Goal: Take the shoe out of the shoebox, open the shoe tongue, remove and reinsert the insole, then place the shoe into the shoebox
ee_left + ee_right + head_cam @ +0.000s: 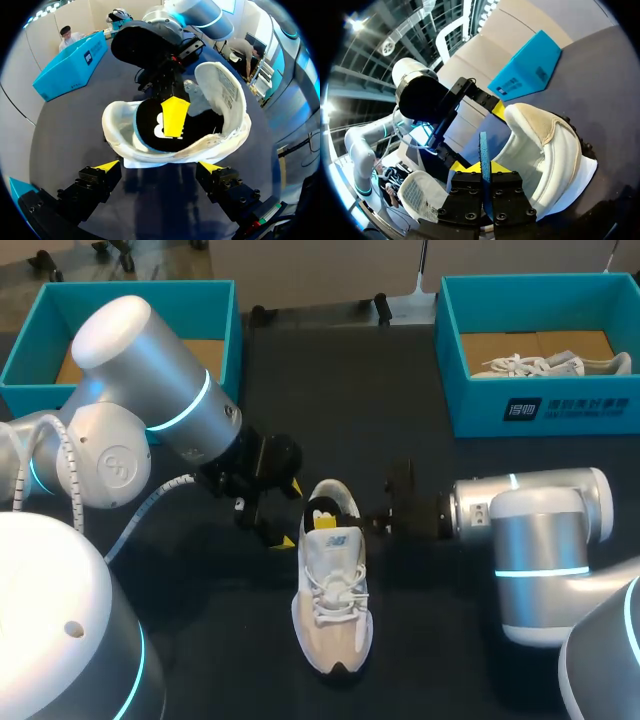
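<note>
The shoe (333, 600) lies mid-table (430, 640), toe at 6 o'clock. The right gripper (326, 521) occupies its opening, clamped on the insole (150, 125). The left gripper (289, 514) stands spread at the heel's 10 o'clock, touching nothing. Farther: left shoebox (30, 350) at 11 o'clock, and right shoebox (560, 405) at 1 o'clock, containing a second shoe (545, 365).

Table: you have a black tabletop (420, 640) that runs out to both far corners.
Left box: an open teal box (215, 300) sits at your far left corner. Its brown cardboard floor shows, and part of the box is hidden in the head view.
Spare shoe: a pale grey-white laced sneaker (545, 365) lies inside the shoebox (540, 405) at your far right corner, along its near wall.
</note>
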Robot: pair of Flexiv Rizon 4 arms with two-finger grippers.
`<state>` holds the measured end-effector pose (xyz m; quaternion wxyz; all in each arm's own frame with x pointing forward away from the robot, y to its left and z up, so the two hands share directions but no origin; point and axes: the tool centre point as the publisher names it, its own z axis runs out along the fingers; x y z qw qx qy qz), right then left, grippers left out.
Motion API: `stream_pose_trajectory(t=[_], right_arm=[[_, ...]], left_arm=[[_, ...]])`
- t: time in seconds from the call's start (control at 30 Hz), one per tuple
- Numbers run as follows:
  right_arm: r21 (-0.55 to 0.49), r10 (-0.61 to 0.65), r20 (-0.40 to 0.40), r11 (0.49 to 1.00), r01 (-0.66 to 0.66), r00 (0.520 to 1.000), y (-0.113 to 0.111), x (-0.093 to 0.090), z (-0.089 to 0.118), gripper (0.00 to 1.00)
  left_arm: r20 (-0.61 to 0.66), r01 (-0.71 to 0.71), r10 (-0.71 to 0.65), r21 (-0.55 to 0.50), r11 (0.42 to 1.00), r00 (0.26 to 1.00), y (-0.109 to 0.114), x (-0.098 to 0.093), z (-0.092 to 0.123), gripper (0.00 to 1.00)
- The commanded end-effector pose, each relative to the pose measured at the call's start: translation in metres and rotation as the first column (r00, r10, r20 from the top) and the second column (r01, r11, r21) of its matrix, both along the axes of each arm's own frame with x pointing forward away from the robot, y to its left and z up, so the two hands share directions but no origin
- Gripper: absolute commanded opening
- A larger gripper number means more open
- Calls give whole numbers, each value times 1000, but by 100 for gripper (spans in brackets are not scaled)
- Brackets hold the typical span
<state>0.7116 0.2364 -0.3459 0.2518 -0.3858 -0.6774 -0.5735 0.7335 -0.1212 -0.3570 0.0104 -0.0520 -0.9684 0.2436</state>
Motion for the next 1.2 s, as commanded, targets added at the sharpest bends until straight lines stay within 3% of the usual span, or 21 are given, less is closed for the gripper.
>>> stream_pose_trajectory(t=[0.03, 0.07, 0.1, 0.17, 0.33, 0.53, 0.57, 0.6, 0.63, 0.8, 1.0, 1.2], right_arm=[[-8, -7, 16, 1000, 7, 1000, 1, -4, 7, 1], [-9, -8, 27, 1000, 8, 1000, 1, -2, 10, 25], [-10, -7, 37, 1000, 7, 999, 1, -1, 12, 40], [-16, -5, 61, 1000, 6, 998, 0, 3, 17, 46], [-29, -4, 111, 1000, 7, 994, -2, 12, 28, 48], [-32, -4, 124, 999, 8, 992, -3, 23, 28, 38], [-31, -6, 119, 999, 9, 993, -3, 24, 26, 28], [-33, -7, 114, 999, 11, 993, -3, 26, 24, 6], [-33, -6, 107, 999, 9, 994, -2, 26, 22, 0], [-50, -7, 67, 999, 10, 998, -1, 24, 9, 0], [-48, -16, 31, 999, 18, 999, -4, 7, -3, 0], [-50, -17, 20, 999, 17, 1000, -5, -3, -5, 0]], left_arm=[[1, 0, 0, -1, 1000, 1000, 0, 0, -1, 100], [1, 0, 0, -1, 1000, 1000, 0, 0, -1, 100], [1, 0, 0, -1, 1000, 1000, 0, 0, -1, 100], [1, 0, 0, -1, 1000, 1000, 0, 0, -1, 100], [1, 0, 0, -1, 1000, 1000, 0, 0, -1, 100], [1, 0, 0, -1, 1000, 1000, 0, 0, -1, 100], [1, 0, 0, -1, 1000, 1000, 0, 0, -1, 100], [1, 0, 0, -1, 1000, 1000, 0, 0, -1, 100], [1, 0, 0, -1, 1000, 1000, 0, 0, -1, 100], [1, 0, 0, -1, 1000, 1000, 0, 0, -1, 100], [1, 0, 0, -1, 1000, 1000, 0, 0, -1, 100], [1, 0, 0, -1, 1000, 1000, 0, 0, -1, 100]])
